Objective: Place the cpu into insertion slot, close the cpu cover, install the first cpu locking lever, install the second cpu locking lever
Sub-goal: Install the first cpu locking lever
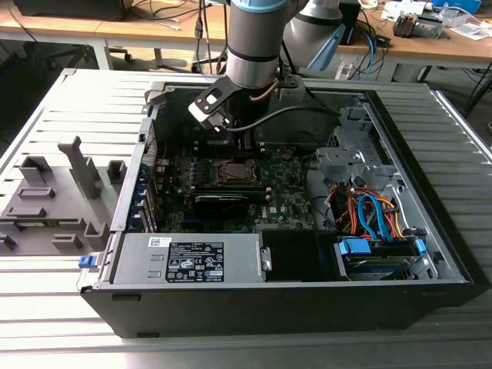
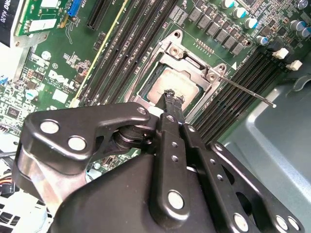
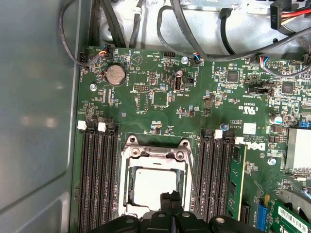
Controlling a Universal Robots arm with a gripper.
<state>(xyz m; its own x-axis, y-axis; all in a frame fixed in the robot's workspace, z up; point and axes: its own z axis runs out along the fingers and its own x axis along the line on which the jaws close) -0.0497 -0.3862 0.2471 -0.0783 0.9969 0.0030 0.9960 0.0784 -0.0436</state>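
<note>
The cpu (image 3: 153,182), pale and square, lies flat in the insertion slot (image 3: 129,187) near the middle of the green motherboard (image 3: 160,97), with banks of long black memory slots (image 3: 97,170) on either side. The cpu cover (image 3: 155,154), a silvery frame, appears to be folded down around the chip, its window leaving the metal top exposed. By that reading the first two steps look done.

The levers are less certain. In the second wrist view a thin metal lever (image 2: 248,91) runs out from the socket's corner over the neighbouring memory slots, and it looks unlatched. Whether the other lever is hooked home cannot be made out. Locking appears to be the work left.

The gripper (image 2: 170,97) has its two black fingers pressed together with nothing between them. The tip is directly over the edge of the chip, at or just above the cover. Contact cannot be confirmed.

In the exterior view the arm (image 1: 254,46) reaches almost straight down from the far side into the open computer case (image 1: 430,231), its wrist just above the socket. The case lies on its side on a slatted table (image 1: 61,330). Grey fixture blocks (image 1: 69,177) stand well apart on the exterior view's left. Orange and blue cables (image 1: 369,215) are bundled inside the case on the exterior view's right.
</note>
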